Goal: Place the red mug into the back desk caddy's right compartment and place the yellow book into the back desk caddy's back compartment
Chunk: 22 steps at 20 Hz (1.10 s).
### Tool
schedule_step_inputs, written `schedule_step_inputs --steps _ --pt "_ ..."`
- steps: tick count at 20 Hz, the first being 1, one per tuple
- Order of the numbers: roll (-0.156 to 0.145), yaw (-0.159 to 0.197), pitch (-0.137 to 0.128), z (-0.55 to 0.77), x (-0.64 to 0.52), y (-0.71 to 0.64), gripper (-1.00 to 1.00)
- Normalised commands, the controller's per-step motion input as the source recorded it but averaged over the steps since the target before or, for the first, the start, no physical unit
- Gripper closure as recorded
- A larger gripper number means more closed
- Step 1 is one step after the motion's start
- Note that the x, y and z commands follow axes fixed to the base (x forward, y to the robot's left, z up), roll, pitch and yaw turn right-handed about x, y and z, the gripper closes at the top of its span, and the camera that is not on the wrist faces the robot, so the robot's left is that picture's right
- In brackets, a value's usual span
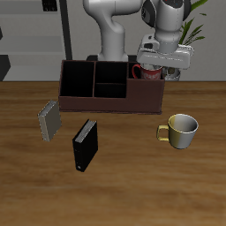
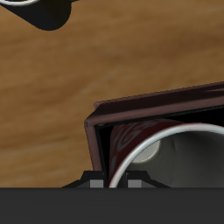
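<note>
Gripper [image 1: 152, 67] sits over the back desk caddy [image 1: 110, 99], its opening indeterminable from my views, with the red mug [image 2: 175, 156] lowered into the right compartment [image 1: 148, 86]; the yellow book [image 1: 48, 121] awaits on the worktop [image 1: 132, 185].

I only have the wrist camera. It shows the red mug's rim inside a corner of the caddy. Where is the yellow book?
Observer: The yellow book rests on the table in front of the back desk caddy, outside it, toward the end away from the red mug.
Operator: Anything near it?
Observer: A black book sits beside it, nearer the table's front edge, not touching it.
Operator: What is the pale rim at the edge of my picture?
Observer: A cream mug, upright on the table in front of the caddy's mug end, with its handle toward the books.
</note>
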Motion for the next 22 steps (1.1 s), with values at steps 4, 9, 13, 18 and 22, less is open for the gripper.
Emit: schedule_step_inputs --steps 4,9,13,18,22 --pt "0.0 -0.063 0.019 0.05 -0.02 -0.03 -1.0" --pt "0.021 -0.01 0.021 0.03 -0.02 0.02 -1.0" --pt "0.003 -0.002 0.0 0.04 -0.03 0.01 -1.0" --pt "0.006 -0.004 -0.024 0.19 -0.01 -0.02 -1.0" --pt "-0.021 0.041 -0.059 0.28 0.07 -0.15 -1.0"
